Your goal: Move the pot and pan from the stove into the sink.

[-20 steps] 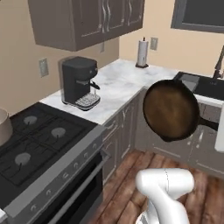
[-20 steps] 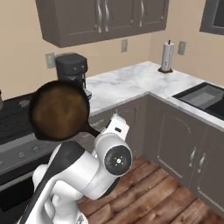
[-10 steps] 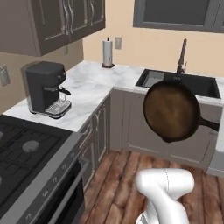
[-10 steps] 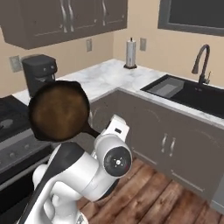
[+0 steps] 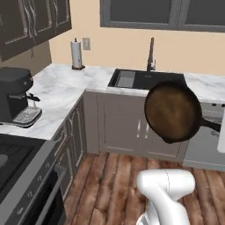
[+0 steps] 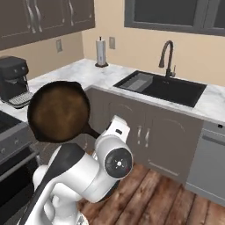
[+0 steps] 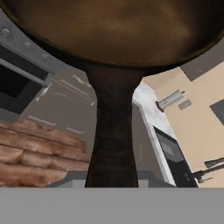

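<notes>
The pan (image 5: 172,111), a dark skillet with a rusty-brown inside, hangs in the air on edge, its inside facing the base cameras (image 6: 59,111). In the hand view its bowl (image 7: 113,26) spans the top and its black handle (image 7: 111,140) runs down to the hand. My gripper (image 5: 219,130) is shut on the end of that handle at the right edge. The black sink (image 5: 165,80) lies in the counter behind the pan, with its grey tray insert (image 6: 138,82) at its left end. A corner of the stove (image 5: 13,154) shows at lower left. The pot is out of view.
A black arched faucet (image 6: 167,55) stands behind the sink. A coffee machine (image 5: 15,101) and a paper towel roll (image 5: 77,55) sit on the marble counter (image 5: 61,94). Grey cabinets and a dishwasher front (image 6: 211,154) run below. Wooden floor (image 5: 110,184) lies between me and the sink.
The whole picture has swung away from the stove towards the sink, so the base has moved. The pan stays in my grip, in the same place relative to the arm.
</notes>
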### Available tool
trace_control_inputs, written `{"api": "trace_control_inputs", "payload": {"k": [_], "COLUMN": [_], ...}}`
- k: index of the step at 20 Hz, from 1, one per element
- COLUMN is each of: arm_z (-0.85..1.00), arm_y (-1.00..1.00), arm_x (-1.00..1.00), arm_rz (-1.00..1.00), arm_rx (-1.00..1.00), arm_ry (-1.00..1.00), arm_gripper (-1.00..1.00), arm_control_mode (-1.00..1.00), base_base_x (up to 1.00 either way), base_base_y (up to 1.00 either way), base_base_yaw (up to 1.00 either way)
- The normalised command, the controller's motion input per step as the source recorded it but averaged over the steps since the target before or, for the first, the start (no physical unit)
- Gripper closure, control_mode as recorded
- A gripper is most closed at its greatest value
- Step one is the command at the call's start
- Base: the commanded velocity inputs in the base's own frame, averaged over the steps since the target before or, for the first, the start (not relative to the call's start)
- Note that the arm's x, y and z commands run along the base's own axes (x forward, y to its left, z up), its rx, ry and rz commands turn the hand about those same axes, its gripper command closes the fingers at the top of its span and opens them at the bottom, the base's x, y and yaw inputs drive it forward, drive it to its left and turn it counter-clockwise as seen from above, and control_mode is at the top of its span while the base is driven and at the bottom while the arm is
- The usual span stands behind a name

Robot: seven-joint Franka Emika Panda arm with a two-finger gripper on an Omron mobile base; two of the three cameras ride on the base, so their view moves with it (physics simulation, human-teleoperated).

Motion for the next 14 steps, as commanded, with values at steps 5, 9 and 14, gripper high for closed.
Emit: {"api": "trace_control_inputs", "payload": {"k": [5, 9, 14], "arm_z": [0.00, 0.00, 0.00], "arm_y": [0.00, 0.00, 0.00], "arm_x": [0.00, 0.00, 0.00], "arm_rz": [0.00, 0.00, 0.00], "arm_rx": [0.00, 0.00, 0.00], "arm_ry": [0.00, 0.00, 0.00], "arm_gripper": [1.00, 1.00, 1.00], "arm_control_mode": [1.00, 1.00, 1.00], "base_base_x": [0.00, -0.01, -0.08], "base_base_y": [-0.40, -0.32, -0.12], "base_base_yaw": [-0.32, -0.32, -0.33]}}
